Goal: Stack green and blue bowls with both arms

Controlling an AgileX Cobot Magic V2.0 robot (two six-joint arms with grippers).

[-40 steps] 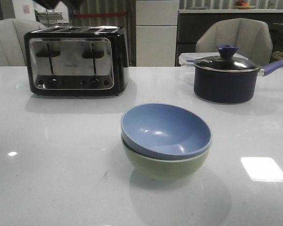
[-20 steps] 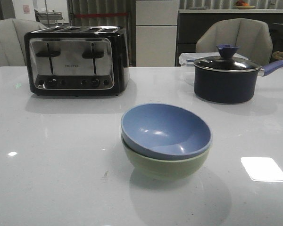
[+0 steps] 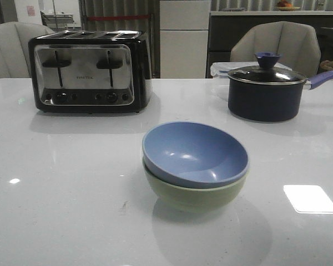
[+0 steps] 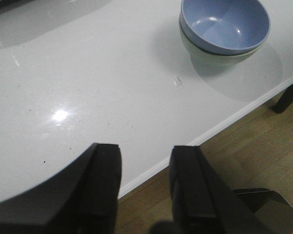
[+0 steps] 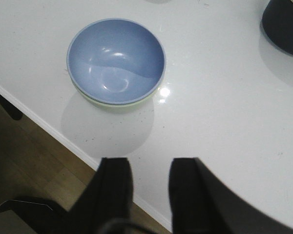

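Left gripper (image 4: 145, 183), seen from its own wrist camera, has its two dark fingers parted with bare space between them, holding nothing; it hangs over the near edge of the white table (image 4: 88, 87), with wooden floor visible beneath. Right gripper (image 5: 149, 192) is likewise spread and empty, poised over the same table edge. Neither arm appears in the front view.

Blue bowl (image 3: 195, 153) sits nested inside the green bowl (image 3: 194, 195) near the middle of the table, well apart from both grippers. From the front, the blue rim appears slightly tilted, lower toward the camera, so the nesting may not be fully seated; this cannot be settled from these views.

Behind the stack, at a clear remove, stand a toaster (image 3: 89, 72) to the left and a dark saucepan (image 3: 265, 91) with a purple-blue handle to the right.

The stack looks complete, so the remaining hazards are judged small. A tilted upper bowl could rock or slide if the table is jolted. Any further arm travel low across the table edge could clip the green bowl's wall and push the pair toward the edge.
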